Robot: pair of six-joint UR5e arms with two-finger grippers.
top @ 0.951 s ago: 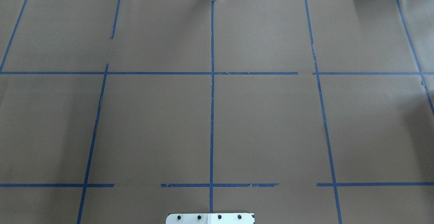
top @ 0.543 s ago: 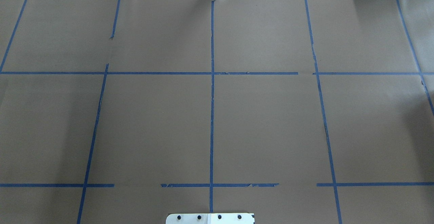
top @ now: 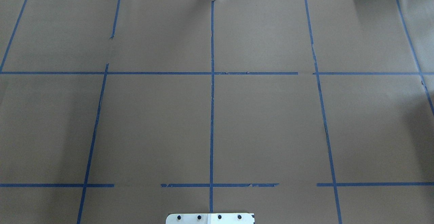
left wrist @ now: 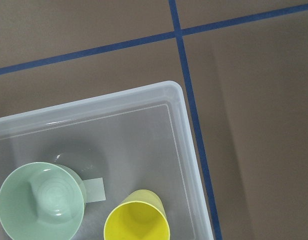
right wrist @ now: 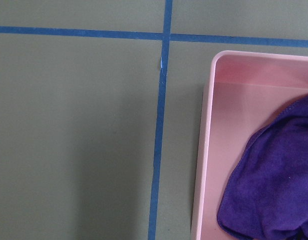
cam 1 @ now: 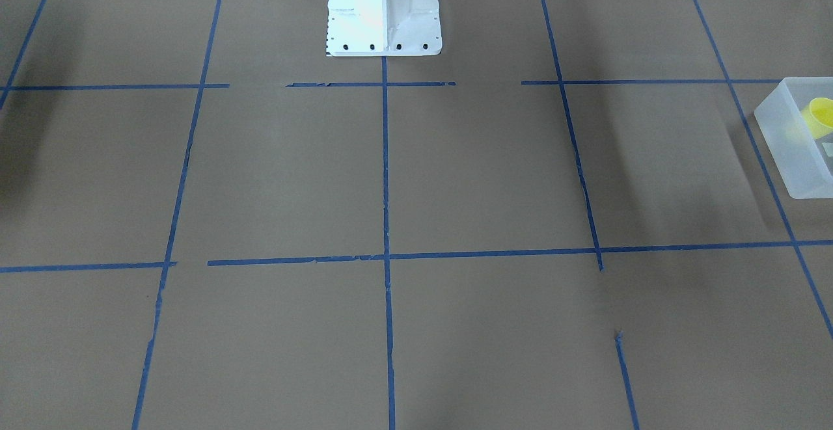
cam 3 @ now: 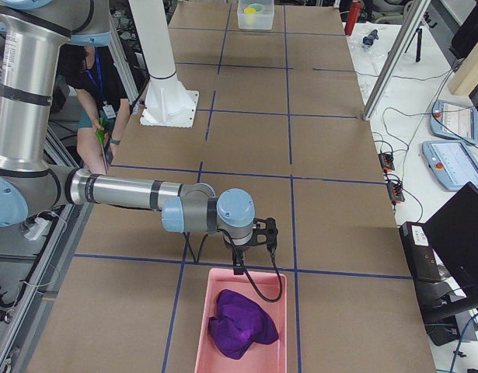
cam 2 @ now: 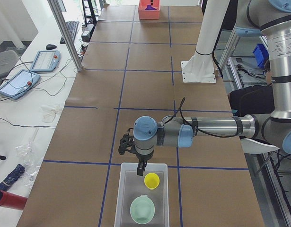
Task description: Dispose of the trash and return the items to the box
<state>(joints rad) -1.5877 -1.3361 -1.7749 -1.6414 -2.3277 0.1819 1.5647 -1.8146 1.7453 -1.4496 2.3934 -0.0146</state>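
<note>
The left gripper (cam 2: pixel 141 166) hangs over the end rim of the box (cam 2: pixel 128 182). I cannot tell how its jaws stand. The yellow cup (cam 2: pixel 152 180) sits upright inside the box beside the mint bowl (cam 2: pixel 142 209). The right gripper (cam 3: pixel 240 268) hovers over the rim of the pink bin (cam 3: pixel 223 285), and its jaws cannot be told either.

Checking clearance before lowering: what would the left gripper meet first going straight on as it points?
The left gripper points down over the end of the box, so likely the yellow cup; depth is unclear.
</note>
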